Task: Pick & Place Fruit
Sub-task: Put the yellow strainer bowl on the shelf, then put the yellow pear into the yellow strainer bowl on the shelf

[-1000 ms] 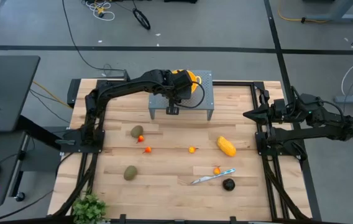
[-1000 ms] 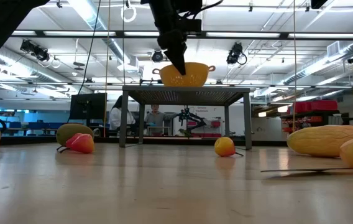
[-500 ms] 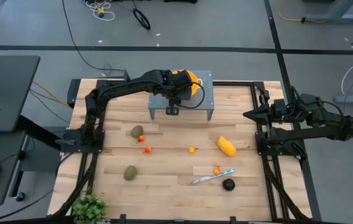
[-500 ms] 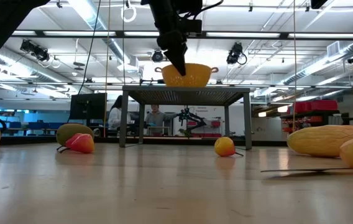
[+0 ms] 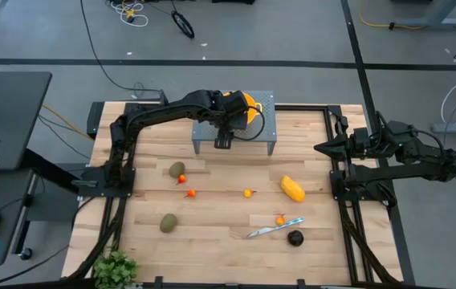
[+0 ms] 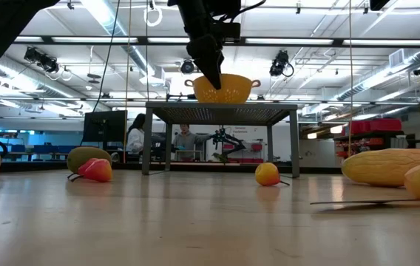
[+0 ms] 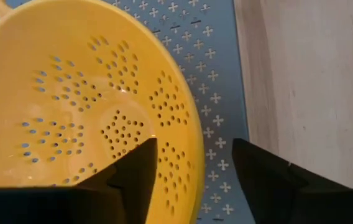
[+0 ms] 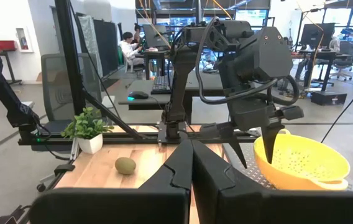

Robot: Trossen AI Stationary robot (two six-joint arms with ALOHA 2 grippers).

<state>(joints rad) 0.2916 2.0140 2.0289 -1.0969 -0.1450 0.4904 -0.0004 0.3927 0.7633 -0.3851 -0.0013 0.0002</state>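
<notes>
My left gripper point(image 7: 193, 144) is open above the yellow perforated bowl point(image 7: 83, 93), which stands on a grey perforated stand point(image 5: 266, 104) at the table's far edge. One finger is over the bowl's inside and the other is outside its rim. The fruit lies on the table: two olive-brown ovals point(image 5: 177, 169) point(image 5: 168, 222), a yellow-orange oblong point(image 5: 292, 189), a dark round one point(image 5: 295, 238) and small orange-red ones point(image 5: 190, 193) point(image 5: 248, 193). My right gripper point(image 5: 318, 148) waits shut and level at the table's right edge.
A slim silver knife point(image 5: 274, 229) lies near the dark round fruit, with another small orange piece point(image 5: 280, 219) beside it. A small potted plant point(image 5: 116, 269) stands at the table's near left corner. Black frame rails run along the left and right sides.
</notes>
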